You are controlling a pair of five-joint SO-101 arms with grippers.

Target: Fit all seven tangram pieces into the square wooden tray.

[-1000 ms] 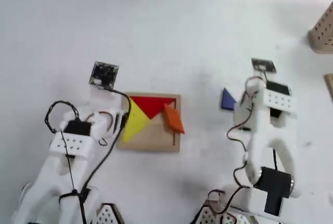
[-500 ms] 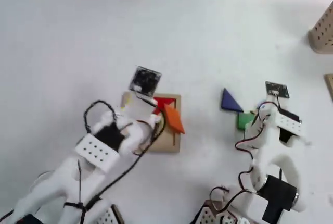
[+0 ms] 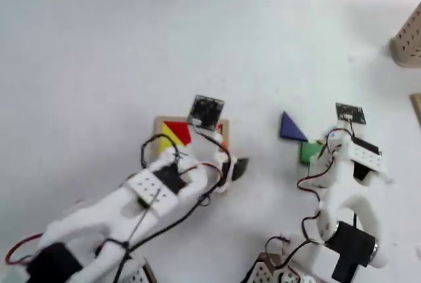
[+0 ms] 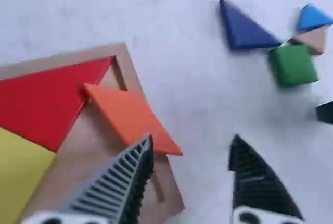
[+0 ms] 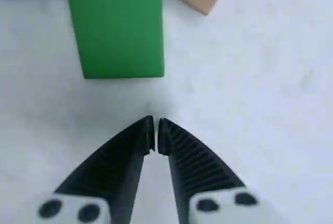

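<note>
seemingly tilted, orange parallelogram — long axis diagonal across tray rim

Loose pieces right of tray

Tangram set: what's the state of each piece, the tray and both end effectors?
wooden tray: partly filled
red triangle: seated in tray
yellow triangle: seated in tray
orange parallelogram: lying across tray rim, unseated
dark blue triangle: outside tray
green square: outside tray
light blue piece: outside tray
tan piece: outside tray
left end effector: open, empty
right end effector: shut, empty
</note>
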